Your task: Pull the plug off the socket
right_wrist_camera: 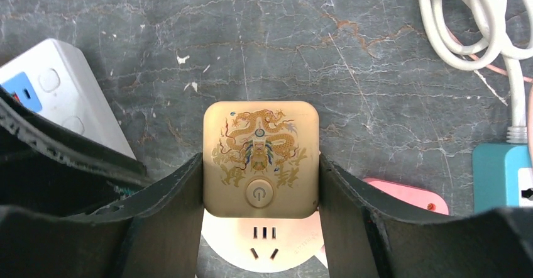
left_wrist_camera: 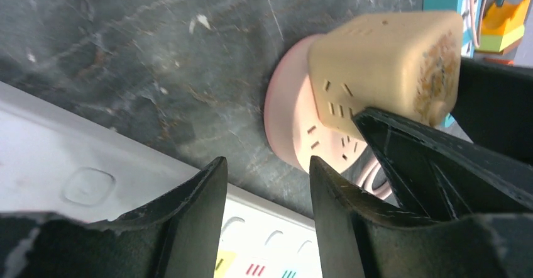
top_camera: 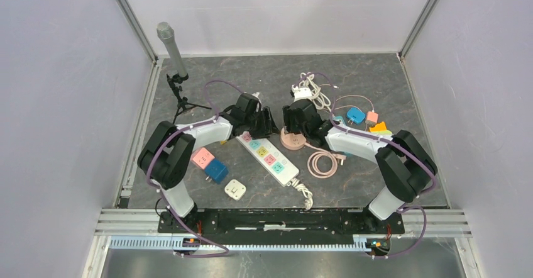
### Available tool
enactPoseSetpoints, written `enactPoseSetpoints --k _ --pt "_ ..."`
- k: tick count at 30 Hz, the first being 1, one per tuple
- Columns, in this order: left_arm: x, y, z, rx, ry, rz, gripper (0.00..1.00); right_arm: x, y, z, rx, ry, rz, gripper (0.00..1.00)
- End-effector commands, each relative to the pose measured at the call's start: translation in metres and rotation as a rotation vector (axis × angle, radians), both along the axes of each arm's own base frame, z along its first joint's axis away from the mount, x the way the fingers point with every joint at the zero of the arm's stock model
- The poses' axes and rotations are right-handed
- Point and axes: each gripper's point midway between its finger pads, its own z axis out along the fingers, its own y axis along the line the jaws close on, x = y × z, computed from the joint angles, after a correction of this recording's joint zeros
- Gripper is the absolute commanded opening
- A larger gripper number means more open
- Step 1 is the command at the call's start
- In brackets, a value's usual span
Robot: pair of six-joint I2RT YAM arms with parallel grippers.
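A gold cube plug [right_wrist_camera: 260, 158] with a dragon print and a power button sits plugged into a round pink socket [right_wrist_camera: 270, 246]. My right gripper [right_wrist_camera: 259, 165] is shut on the plug, one finger against each side. In the left wrist view the plug [left_wrist_camera: 383, 64] stands on the pink socket [left_wrist_camera: 289, 121], with a right finger [left_wrist_camera: 427, 158] against it. My left gripper [left_wrist_camera: 267, 165] is open and empty, just left of the socket, over the edge of a white power strip [left_wrist_camera: 75, 171]. In the top view only the right gripper is at the socket [top_camera: 293, 141]; the plug is hidden there.
The white power strip [top_camera: 269, 158] lies diagonally at centre. Pink and blue cubes [top_camera: 210, 163] and a white adapter [top_camera: 235, 190] lie at front left. A microphone stand [top_camera: 171, 45] is at back left. White cable [top_camera: 314, 89], coloured adapters [top_camera: 364, 117] and a pink cable coil [top_camera: 322, 163] lie at right.
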Motion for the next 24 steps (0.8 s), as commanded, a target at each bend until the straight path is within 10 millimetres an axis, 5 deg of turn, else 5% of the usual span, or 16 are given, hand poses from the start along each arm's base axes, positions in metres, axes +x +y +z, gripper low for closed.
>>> enactPoseSetpoints --k 1,11,18,24 --pt "0.023 -0.007 0.013 -0.098 -0.008 0.023 0.57 0.022 0.019 0.031 0.165 -0.089 -0.075 0.28" --pt "0.031 -0.027 -0.010 -0.167 0.055 0.005 0.53 0.021 0.020 0.023 0.191 -0.088 -0.092 0.00" --pt "0.022 -0.014 -0.035 -0.088 0.107 0.027 0.36 0.020 0.023 0.026 0.215 -0.096 -0.083 0.00" --pt "0.011 0.003 -0.058 0.011 0.144 0.034 0.27 0.017 0.033 0.048 0.293 -0.140 -0.024 0.00"
